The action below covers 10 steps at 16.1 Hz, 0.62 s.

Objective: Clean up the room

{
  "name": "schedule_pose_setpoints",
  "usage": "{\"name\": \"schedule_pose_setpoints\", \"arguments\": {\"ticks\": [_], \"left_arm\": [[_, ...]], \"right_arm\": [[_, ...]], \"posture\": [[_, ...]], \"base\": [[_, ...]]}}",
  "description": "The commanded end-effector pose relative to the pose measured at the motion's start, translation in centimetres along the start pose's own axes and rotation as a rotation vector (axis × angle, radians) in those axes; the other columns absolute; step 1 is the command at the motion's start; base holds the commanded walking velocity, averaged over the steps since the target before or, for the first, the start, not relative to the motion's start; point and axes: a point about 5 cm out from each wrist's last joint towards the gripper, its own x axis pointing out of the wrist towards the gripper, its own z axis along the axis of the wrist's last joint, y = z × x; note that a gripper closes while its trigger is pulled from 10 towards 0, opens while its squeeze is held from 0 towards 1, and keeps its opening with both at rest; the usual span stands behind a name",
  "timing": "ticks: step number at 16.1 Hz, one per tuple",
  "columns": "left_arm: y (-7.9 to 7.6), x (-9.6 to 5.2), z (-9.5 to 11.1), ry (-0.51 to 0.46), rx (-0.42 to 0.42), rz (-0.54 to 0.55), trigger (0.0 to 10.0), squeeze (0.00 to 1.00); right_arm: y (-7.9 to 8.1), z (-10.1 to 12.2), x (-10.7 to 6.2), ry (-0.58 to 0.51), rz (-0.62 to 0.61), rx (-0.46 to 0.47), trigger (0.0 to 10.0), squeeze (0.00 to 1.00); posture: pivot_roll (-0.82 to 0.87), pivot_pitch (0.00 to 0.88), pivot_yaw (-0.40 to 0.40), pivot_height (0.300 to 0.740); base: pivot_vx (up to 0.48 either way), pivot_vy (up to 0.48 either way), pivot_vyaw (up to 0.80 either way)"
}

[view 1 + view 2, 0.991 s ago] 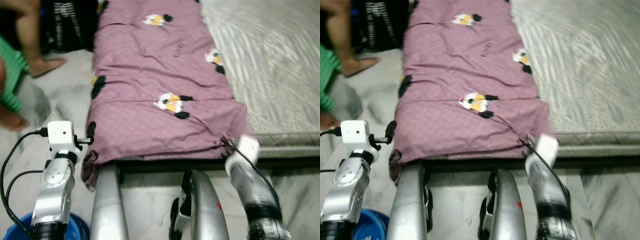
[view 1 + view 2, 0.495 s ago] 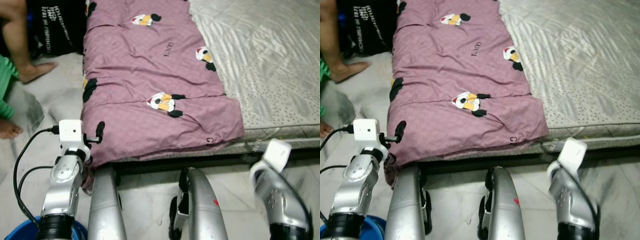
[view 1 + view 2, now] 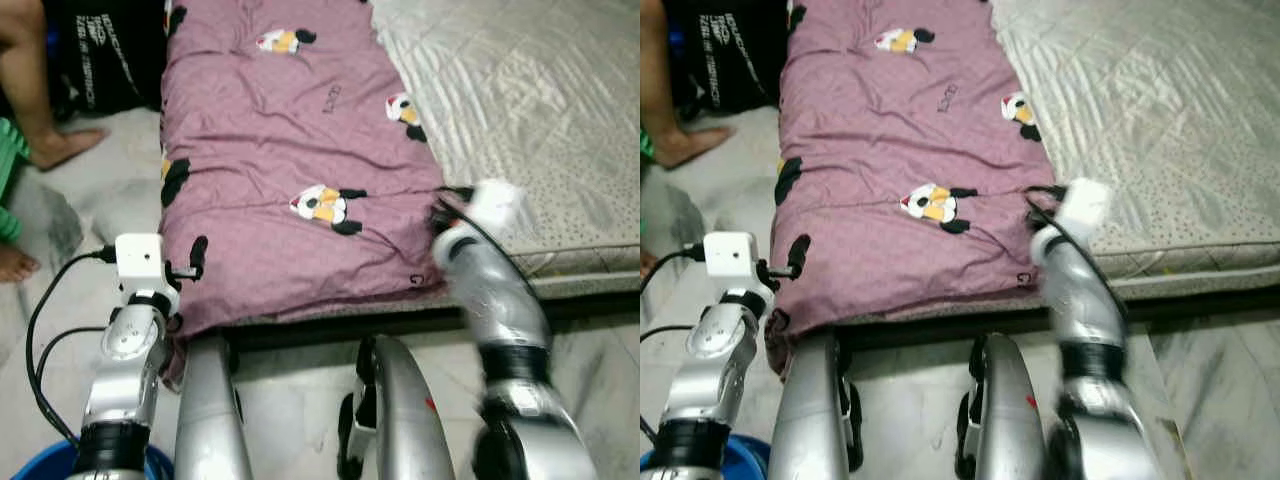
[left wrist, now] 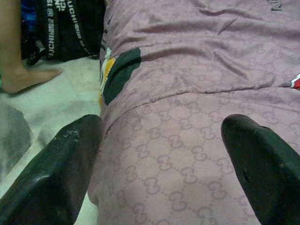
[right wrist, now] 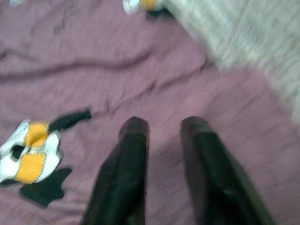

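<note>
Tools are flanking the mauve quilted blanket point(image 3: 300, 190) with cartoon patches: left tool point(image 4: 164, 187) spread wide at its near-left corner, right tool point(image 5: 164, 140) narrowly parted over its near-right edge.

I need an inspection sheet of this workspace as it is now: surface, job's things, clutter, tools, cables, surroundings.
Surface: grey mattress, marble floor.
Job's things: purple blanket spread along the mattress's left side, its near edge hanging over.
Clutter: black bag, blue tub on the floor.
Tools: left tool open at the blanket's near-left corner; right tool slightly open above the blanket.
Cables: black cable on the left arm.
Surroundings: a person's foot.
</note>
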Motion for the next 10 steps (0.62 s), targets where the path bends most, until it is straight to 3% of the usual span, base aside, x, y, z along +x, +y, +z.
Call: {"name": "schedule_pose_setpoints", "arguments": {"ticks": [1,4,7,9,10], "left_arm": [[0.2,-0.4,0.0,0.001,0.009,0.007,10.0,0.00],[1.0,-1.2,0.2,-0.002,0.026,0.021,10.0,0.00],[1.1,-2.0,0.2,0.002,0.027,0.031,10.0,0.00],[0.9,-2.4,0.0,0.014,0.026,0.032,10.0,0.00],[0.9,-2.5,0.1,0.018,0.026,0.033,10.0,0.00]], "right_arm": [[0.5,-1.5,0.6,0.049,-0.008,0.027,10.0,1.00],[5.2,-2.4,2.1,0.087,0.068,0.086,10.0,1.00],[7.3,-3.8,2.1,0.133,0.120,0.057,10.0,1.00],[5.8,-5.5,2.0,0.190,0.033,0.028,10.0,1.00],[3.5,-6.4,1.8,0.220,-0.075,-0.007,10.0,1.00]], "posture": [[0.09,0.173,-0.040,0.578],[0.13,0.216,-0.046,0.578],[0.15,0.245,-0.060,0.578],[0.15,0.256,-0.063,0.578],[0.15,0.264,-0.064,0.578]], "base": [[0.000,0.000,0.00],[0.000,0.000,0.00],[0.000,0.000,0.00],[0.000,0.000,0.00],[0.000,0.000,0.00]]}}
